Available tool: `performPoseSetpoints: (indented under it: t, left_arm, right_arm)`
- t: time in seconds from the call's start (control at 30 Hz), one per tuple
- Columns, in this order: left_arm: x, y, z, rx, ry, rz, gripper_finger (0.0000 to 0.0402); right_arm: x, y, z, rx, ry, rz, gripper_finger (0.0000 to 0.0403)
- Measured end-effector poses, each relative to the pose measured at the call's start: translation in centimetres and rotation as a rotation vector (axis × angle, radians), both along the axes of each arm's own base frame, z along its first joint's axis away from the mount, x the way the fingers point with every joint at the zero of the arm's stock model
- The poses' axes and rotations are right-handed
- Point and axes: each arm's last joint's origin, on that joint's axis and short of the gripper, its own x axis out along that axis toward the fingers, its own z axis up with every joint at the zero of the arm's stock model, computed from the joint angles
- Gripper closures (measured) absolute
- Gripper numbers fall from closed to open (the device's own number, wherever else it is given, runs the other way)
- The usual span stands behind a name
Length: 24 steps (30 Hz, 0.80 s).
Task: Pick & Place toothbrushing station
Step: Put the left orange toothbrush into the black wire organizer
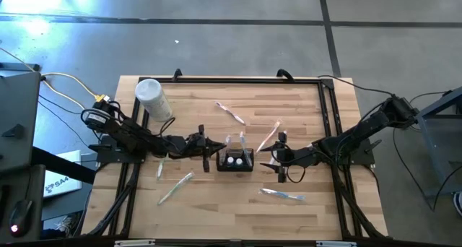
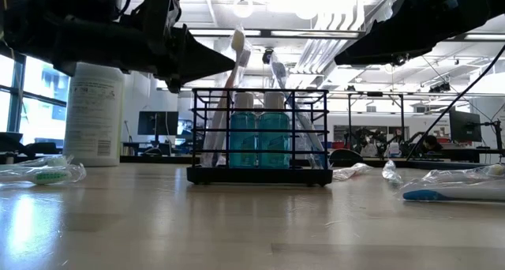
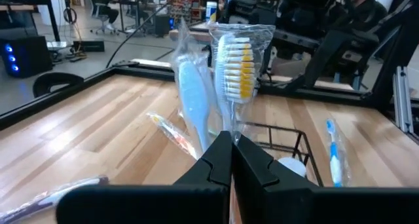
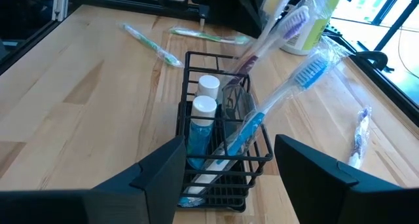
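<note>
A: From above, where does the toothbrushing station (image 1: 236, 161) sit?

B: Mid-table, between the two grippers. The left gripper (image 1: 210, 156) is just beside one end of it, jaws pressed together; the right gripper (image 1: 273, 159) faces the other end, a little apart, jaws spread wide and empty. A white container (image 1: 153, 99) stands well behind the left arm, and wrapped toothbrushes (image 1: 281, 195) lie scattered on the table (image 1: 303, 110).

A: And at table height?

B: The black wire holder (image 2: 259, 136) stands upright with two blue bottles (image 2: 259, 136) inside and wrapped brushes leaning out of the top. The left arm's closed tip (image 2: 221, 62) comes to a point right at the handle of a tall wrapped brush (contact looks likely, though I cannot tell for certain from here).

A: Left wrist?

B: The fingers (image 3: 226, 160) are shut flat against each other, and a wrapped yellow-bristled brush (image 3: 237, 67) rises straight out from between their tips, with a pale blue one (image 3: 194, 99) next to it. The holder's rim (image 3: 288, 142) lies just beyond the tips.

A: Right wrist?

B: The two fingers (image 4: 163, 175) stand far apart with nothing between them. The station (image 4: 222, 152) lies directly ahead of the gap, holding two white-capped bottles (image 4: 203, 112) and a blue-bristled brush (image 4: 275, 103) leaning outward.
</note>
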Motion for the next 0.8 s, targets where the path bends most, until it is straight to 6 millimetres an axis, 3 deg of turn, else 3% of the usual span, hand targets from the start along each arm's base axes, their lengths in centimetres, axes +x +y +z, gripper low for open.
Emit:
performPoseSetpoints:
  t: [0.3, 0.7, 0.8]
  left_arm:
    - [-0.01, 0.02, -0.42, 0.017, 0.045, 0.006, 0.0384]
    - [-0.01, 0.03, -0.36, 0.022, 0.040, 0.009, 0.0262]
    - [-0.02, -0.02, -0.36, 0.102, 0.055, 0.006, 0.0236]
  right_arm:
    - [0.00, 0.00, 0.00, 0.000, 0.000, 0.000, 0.0175]
    - [0.00, 0.00, 0.00, 0.000, 0.000, 0.000, 0.0175]
    - [0.00, -0.01, 0.00, 0.000, 0.000, 0.000, 0.0175]
